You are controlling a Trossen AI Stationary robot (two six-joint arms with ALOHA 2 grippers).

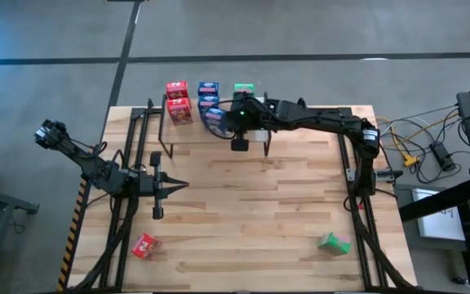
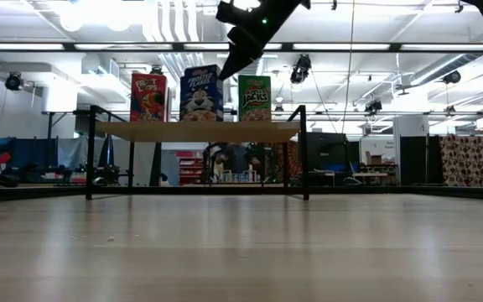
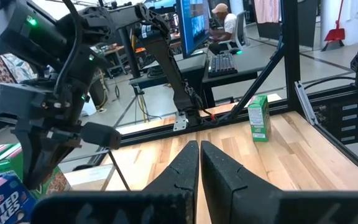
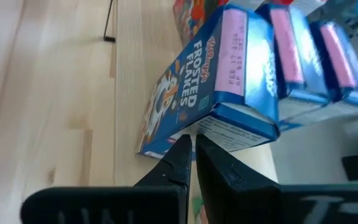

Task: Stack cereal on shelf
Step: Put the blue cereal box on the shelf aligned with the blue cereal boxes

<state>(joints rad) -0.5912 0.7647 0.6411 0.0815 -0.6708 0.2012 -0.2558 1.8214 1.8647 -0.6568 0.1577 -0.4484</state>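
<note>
High view: the right pincer (image 1: 240, 144) reaches over the shelf (image 1: 188, 139), fingers together, empty, beside the blue cereal boxes (image 1: 209, 102); the left pincer (image 1: 158, 186), also pressed together, waits over mid-desk (image 1: 259, 212) — open wood around it; one red box (image 1: 144, 245) and one green box (image 1: 333, 242) lie near the front edge. Low view: red, blue, green boxes stand upright on the shelf.

A grey concrete floor (image 1: 300, 28) surrounds the tabletop (image 1: 251, 212). Strip lights (image 2: 409, 46) line the ceiling. A person (image 3: 225, 25) sits at a desk.
</note>
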